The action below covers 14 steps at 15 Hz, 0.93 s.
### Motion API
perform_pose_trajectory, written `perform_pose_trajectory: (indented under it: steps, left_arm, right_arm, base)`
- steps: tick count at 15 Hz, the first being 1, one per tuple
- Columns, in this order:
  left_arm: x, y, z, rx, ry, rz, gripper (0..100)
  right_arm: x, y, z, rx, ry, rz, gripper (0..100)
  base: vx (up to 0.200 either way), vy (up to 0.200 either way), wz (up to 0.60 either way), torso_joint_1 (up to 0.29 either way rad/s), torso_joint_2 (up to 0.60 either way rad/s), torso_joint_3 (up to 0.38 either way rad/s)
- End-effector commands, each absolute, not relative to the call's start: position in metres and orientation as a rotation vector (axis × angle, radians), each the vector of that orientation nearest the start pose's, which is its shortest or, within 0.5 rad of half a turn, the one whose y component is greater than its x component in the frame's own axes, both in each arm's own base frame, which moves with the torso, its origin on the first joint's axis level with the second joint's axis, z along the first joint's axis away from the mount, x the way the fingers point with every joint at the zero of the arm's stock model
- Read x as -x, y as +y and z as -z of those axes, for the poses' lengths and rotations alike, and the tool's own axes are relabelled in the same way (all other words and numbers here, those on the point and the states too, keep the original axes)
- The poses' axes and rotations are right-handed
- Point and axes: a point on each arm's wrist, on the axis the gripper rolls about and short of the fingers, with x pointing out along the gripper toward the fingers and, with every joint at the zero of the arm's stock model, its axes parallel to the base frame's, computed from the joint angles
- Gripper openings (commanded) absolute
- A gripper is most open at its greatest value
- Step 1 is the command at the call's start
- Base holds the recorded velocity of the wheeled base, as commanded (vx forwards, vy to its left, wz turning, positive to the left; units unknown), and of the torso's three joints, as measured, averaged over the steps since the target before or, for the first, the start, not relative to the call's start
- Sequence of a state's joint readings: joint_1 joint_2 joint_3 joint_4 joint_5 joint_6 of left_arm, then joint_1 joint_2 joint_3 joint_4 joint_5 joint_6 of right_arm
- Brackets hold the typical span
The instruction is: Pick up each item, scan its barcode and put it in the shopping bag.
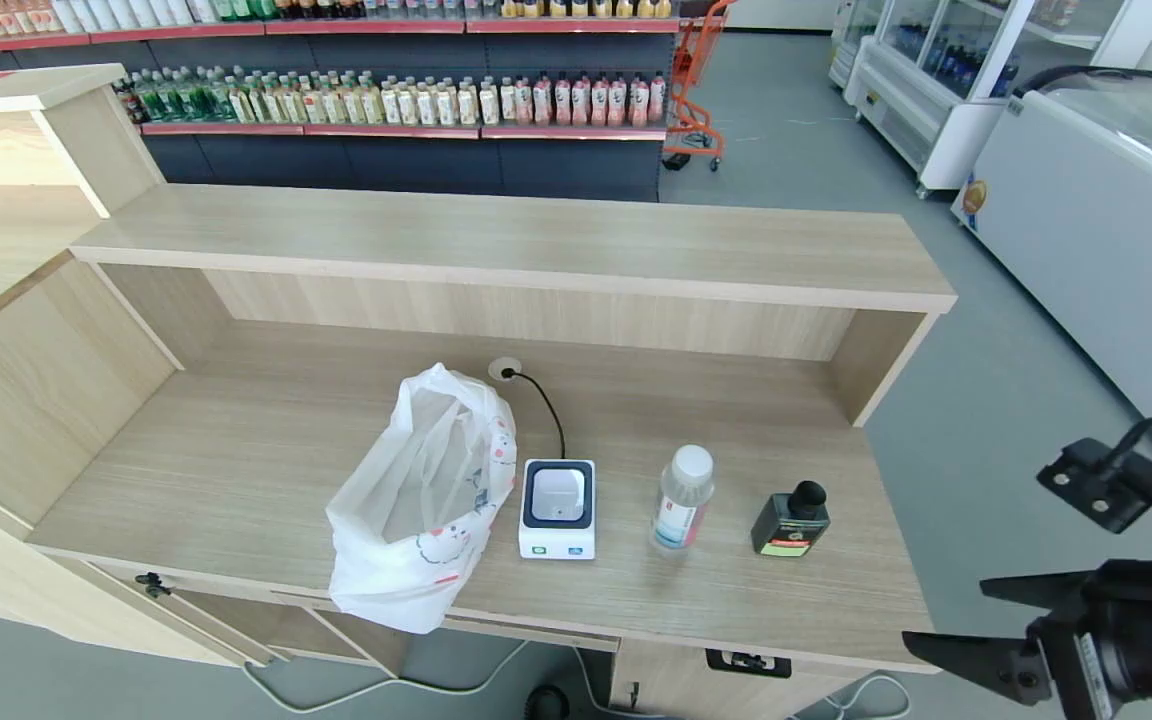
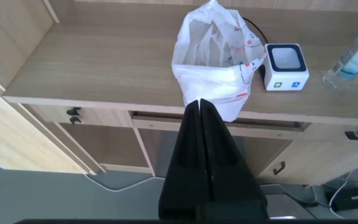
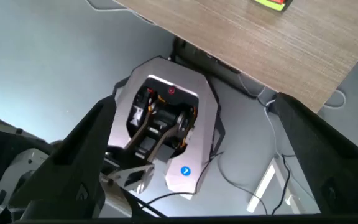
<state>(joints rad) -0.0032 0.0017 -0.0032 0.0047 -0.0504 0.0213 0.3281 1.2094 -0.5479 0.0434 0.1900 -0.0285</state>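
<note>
Right jaws: wide apart, nothing in them. The arm sits off the front right corner of the tabletop (image 1: 236,470), out over the floor, with the tips aimed back toward that corner. It touches nothing.

Left jaws: pressed together, only a thin seam between them, holding nothing. That arm is in front of the tabletop's front edge and above its level. It points at the bag (image 1: 421,500) and sits short of it.

The items stand in a row near the front edge, from my left to my right:
- The bag is white, thin plastic with a cartoon print. It stands with its mouth open upward, and its bottom hangs over the front edge.
- The scanner (image 1: 557,507) is just beside the bag, window facing up. Its cable (image 1: 546,405) runs back to a hole in the tabletop.
- The clear bottle (image 1: 683,497) has a white cap and stands upright, near the scanner but apart from it.
- The dark bottle (image 1: 791,520) has a black cap and stands upright. It is the item closest to my right jaws, though still well apart from them.

A raised ledge (image 1: 536,240) runs along the back of the tabletop.

Farther back are drink shelves (image 1: 396,100), an orange cart (image 1: 696,80) and freezers (image 1: 1086,200) on the right.
</note>
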Motion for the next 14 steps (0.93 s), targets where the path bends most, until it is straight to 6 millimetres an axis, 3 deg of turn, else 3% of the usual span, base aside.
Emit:
perform_pose_trajectory:
  steps: [1, 8, 14]
  left_arm:
    - [0.023, -0.001, -0.076, -0.021, 0.002, 0.054, 0]
    - [0.023, -0.001, -0.076, -0.021, 0.002, 0.054, 0]
    - [0.023, -0.001, -0.076, -0.021, 0.002, 0.054, 0]
  right_arm:
    - [-0.175, 0.065, -0.139, 0.094, 0.858, -0.505, 100]
    - [-0.231, 0.115, -0.091, 0.189, 0.789, -0.504, 100]
    - [-0.255, 0.149, -0.06, 0.215, 0.698, -0.533, 100]
  base:
    - [0.0, 0.0, 0.0, 0.0, 0.0, 0.0]
    - [0.0, 0.0, 0.0, 0.0, 0.0, 0.0]
    - [0.0, 0.0, 0.0, 0.0, 0.0, 0.0]
